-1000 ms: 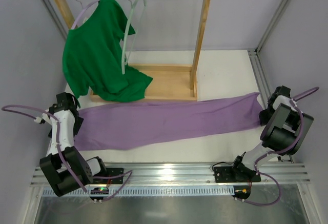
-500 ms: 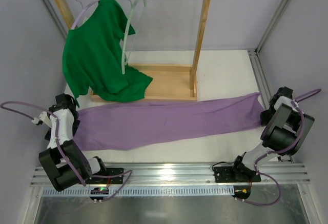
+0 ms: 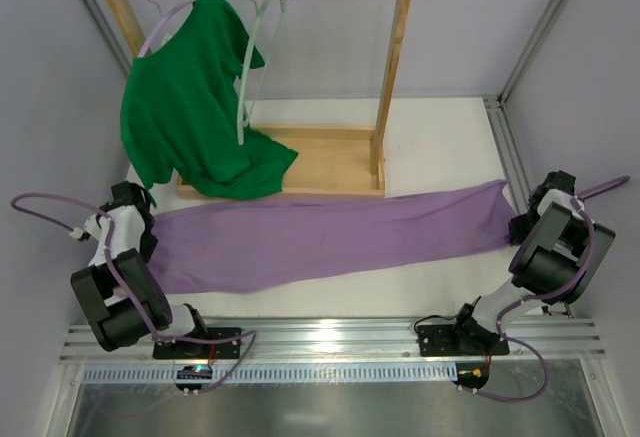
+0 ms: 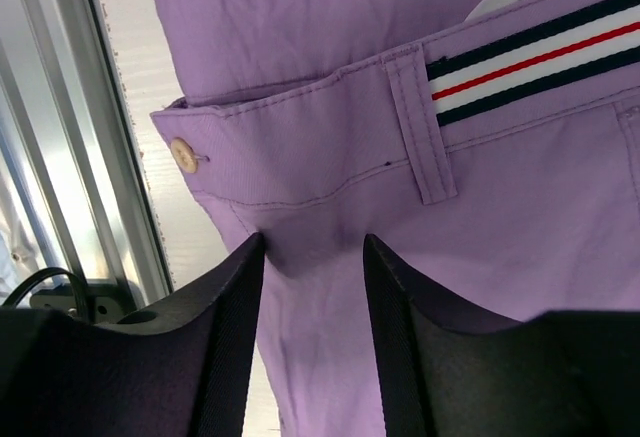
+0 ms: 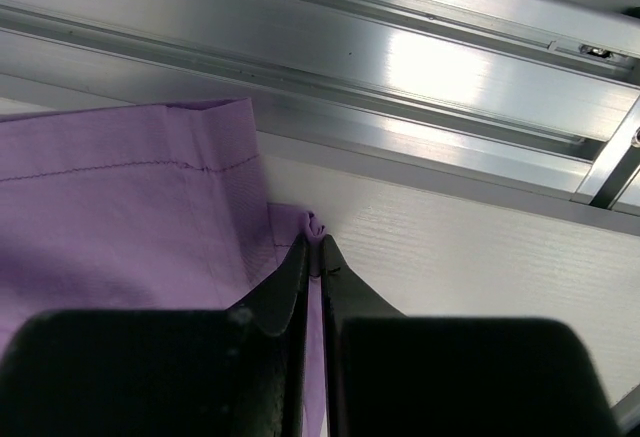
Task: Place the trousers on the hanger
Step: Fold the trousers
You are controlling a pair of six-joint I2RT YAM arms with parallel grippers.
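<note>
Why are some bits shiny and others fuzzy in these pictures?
Top external view: a white glare patch on the front rail, light otherwise even. Right wrist view: the metal frame glares brightly; the right gripper is dark and soft-edged. Left wrist view: the trousers show crisp stitching, the left gripper blurred.

The trousers (image 3: 320, 232) stretch nearly the full width of the desk (image 3: 440, 147), including the middle. Behind them the wooden rack (image 3: 392, 77) fills the back left. Its green T-shirt (image 3: 185, 117) drapes down onto the rack's base and crowds the pale hanger (image 3: 247, 67) just beside it. Bare desk lies open right of the rack, and a narrow strip runs between the trousers and the aluminium rail (image 3: 330, 337).
</note>
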